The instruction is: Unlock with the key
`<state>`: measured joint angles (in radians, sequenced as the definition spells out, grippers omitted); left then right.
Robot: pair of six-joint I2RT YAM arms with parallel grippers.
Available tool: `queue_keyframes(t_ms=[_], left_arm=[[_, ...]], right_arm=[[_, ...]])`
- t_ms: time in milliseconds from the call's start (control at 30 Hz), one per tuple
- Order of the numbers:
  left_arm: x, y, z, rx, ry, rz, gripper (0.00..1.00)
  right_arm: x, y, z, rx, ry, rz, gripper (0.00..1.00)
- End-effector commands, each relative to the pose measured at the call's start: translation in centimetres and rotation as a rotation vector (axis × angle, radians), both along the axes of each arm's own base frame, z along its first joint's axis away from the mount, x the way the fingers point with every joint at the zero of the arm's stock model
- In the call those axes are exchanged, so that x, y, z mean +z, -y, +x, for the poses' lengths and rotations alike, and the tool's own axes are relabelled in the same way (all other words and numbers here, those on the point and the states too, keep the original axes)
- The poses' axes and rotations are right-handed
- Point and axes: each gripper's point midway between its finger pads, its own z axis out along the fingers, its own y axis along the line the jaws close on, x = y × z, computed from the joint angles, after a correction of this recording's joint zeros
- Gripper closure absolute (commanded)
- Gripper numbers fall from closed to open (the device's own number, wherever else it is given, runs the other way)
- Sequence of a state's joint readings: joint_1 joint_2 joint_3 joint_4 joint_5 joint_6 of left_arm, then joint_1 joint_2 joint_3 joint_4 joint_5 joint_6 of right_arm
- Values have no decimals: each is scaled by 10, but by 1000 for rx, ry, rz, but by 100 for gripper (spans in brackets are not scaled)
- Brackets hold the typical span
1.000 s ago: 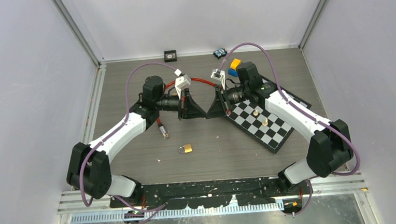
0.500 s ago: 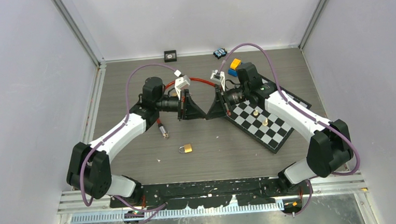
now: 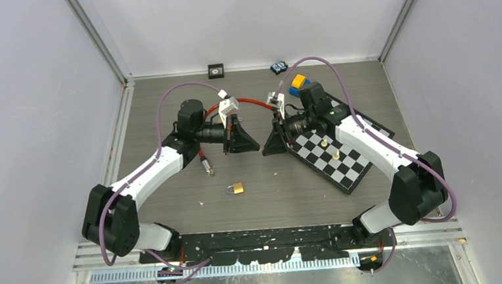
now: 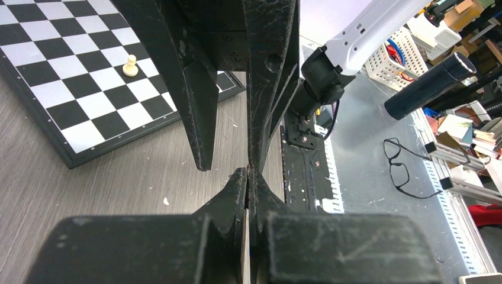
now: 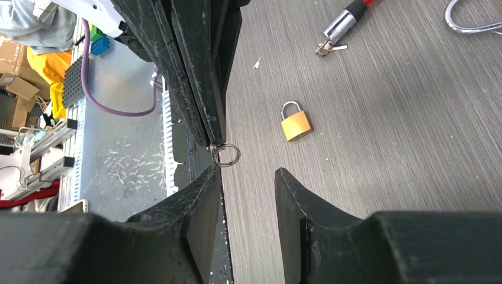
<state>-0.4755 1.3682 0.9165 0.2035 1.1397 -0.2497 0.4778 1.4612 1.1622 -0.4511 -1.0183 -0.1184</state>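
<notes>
Grey wooden table (image 3: 291, 192) carries the brass padlock (image 3: 237, 187), lying flat, apart from both arms. I see the left gripper (image 3: 255, 146) pinched together on a key ring (image 5: 225, 155). The right gripper (image 5: 248, 175), fingers apart, faces it closely.

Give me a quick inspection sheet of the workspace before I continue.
Surface: grey wood-grain table, few white specks.
Job's things: padlock lying flat, shackle shut; key ring pinched by left gripper, key hidden.
Clutter: chessboard with two pawns; red cable lock; blocks at the back.
Grippers: left gripper shut on key ring; right gripper open, facing it.
Cables: purple cables looped over both arms, hanging free.
Surroundings: white walls; nothing seen intruding.
</notes>
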Motion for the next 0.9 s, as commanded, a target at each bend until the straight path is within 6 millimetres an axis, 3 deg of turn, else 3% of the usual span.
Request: queue_keyframes(t_ms=[0,400,867], left_arm=[[16,-2,-8,-40,80,-48,100],[14,-3,-9,-43,77,-46,100],[14,-3,-9,-41,80,-46,100]], right_arm=[[23,-1,5,-6,66,35,57],[51,-3,4,13,123,71,54],[38,-14,-2,53,87,58,65]])
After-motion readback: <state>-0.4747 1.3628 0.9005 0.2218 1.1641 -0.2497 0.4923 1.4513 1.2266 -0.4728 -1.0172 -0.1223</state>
